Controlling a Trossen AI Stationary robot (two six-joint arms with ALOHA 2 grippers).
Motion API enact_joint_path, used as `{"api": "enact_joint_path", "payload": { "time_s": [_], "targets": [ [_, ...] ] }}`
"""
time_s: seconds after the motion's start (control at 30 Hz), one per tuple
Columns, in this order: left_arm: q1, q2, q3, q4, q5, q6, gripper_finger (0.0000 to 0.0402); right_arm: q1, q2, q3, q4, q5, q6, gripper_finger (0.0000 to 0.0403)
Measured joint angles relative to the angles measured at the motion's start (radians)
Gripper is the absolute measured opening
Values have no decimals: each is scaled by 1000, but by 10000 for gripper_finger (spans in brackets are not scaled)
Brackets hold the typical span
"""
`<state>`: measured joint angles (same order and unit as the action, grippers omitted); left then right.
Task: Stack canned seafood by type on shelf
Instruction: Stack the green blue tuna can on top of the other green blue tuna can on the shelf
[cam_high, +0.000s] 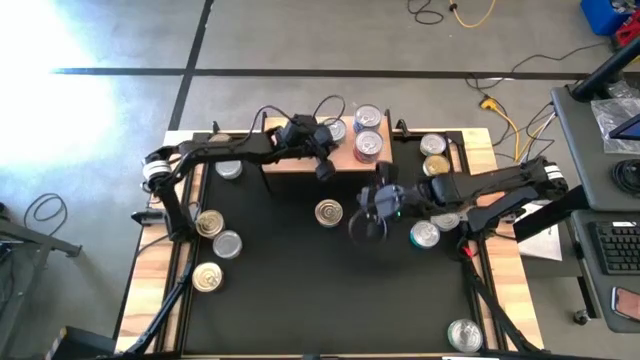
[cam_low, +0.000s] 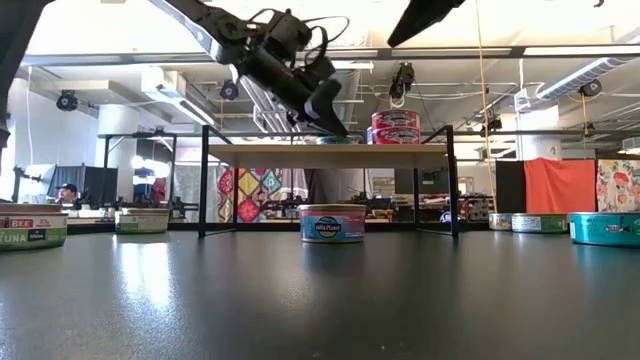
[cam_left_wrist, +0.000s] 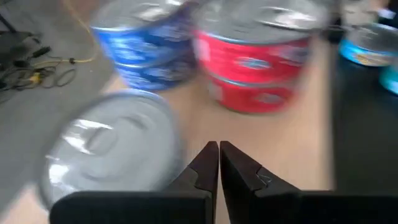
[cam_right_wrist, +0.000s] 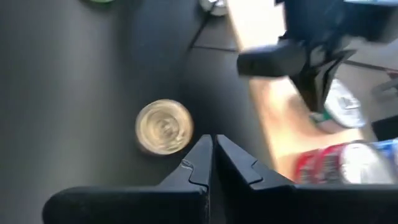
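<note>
The shelf (cam_high: 345, 160) stands at the far edge of the black table (cam_high: 290, 270), and everything here is placed from it. On its top, towards the right end, sit a red stack (cam_left_wrist: 255, 59) and a blue stack (cam_left_wrist: 149, 46) of two tins each, touching side by side, with a single silver-lidded tin (cam_left_wrist: 109, 146) beside them nearer the shelf's middle. The left gripper (cam_high: 323, 170) hangs at the shelf's front edge, just beside that single tin, its fingers (cam_left_wrist: 205, 165) pressed together and holding nothing. The right gripper (cam_high: 372, 205) hovers over the table just in front of the shelf's right half, fingers (cam_right_wrist: 199, 163) likewise together and empty. A gold-lidded tin (cam_high: 329, 213) lies on the table in front of the shelf, near the right gripper. More tins rest left of the shelf (cam_high: 212, 223) and right of it (cam_high: 433, 147), with one (cam_high: 463, 335) well apart at the table's near right corner
</note>
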<state>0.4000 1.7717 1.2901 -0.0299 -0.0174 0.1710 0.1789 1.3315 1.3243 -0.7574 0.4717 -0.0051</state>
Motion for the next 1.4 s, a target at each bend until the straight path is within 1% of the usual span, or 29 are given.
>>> {"api": "enact_joint_path", "payload": {
  "time_s": [0.1,0.23,0.4,0.47,0.57,0.63,0.7,0.77,0.9,1.0,1.1,1.2,1.33,1.4],
  "targets": [
    [-75,-57,-63,-9,7,-5,0,78,0,-55,-7,-12,50,13],
    [-210,-150,-156,-6,8,-30,0,188,1,-127,-9,-84,173,13],
    [-423,-241,-258,29,3,-84,0,314,1,-211,-19,-164,437,13],
    [-508,-264,-291,74,2,-125,0,361,1,-249,-19,-198,553,13],
    [-635,-272,-342,163,0,-177,0,421,1,-312,-36,-200,711,13],
    [-714,-259,-377,241,0,-197,0,444,1,-355,-74,-151,812,13],
    [-786,-237,-404,324,-7,-235,0,452,1,-400,-136,-86,915,13],
    [-852,-211,-426,398,-53,-292,0,452,2,-433,-190,-50,1003,13],
    [-971,-130,-446,490,-232,-416,0,436,2,-468,-267,-11,1122,13],
    [-1044,-52,-436,544,-342,-482,0,410,2,-469,-329,10,1189,13],
    [-1094,43,-407,596,-417,-514,0,376,2,-474,-380,10,1223,13],
    [-1124,139,-353,628,-455,-526,0,353,2,-498,-389,-2,1239,13],
    [-1153,280,-241,639,-547,-542,0,348,9,-557,-386,-13,1324,13],
    [-1160,349,-176,636,-558,-548,0,348,20,-586,-379,-51,1347,13]
  ]
}}
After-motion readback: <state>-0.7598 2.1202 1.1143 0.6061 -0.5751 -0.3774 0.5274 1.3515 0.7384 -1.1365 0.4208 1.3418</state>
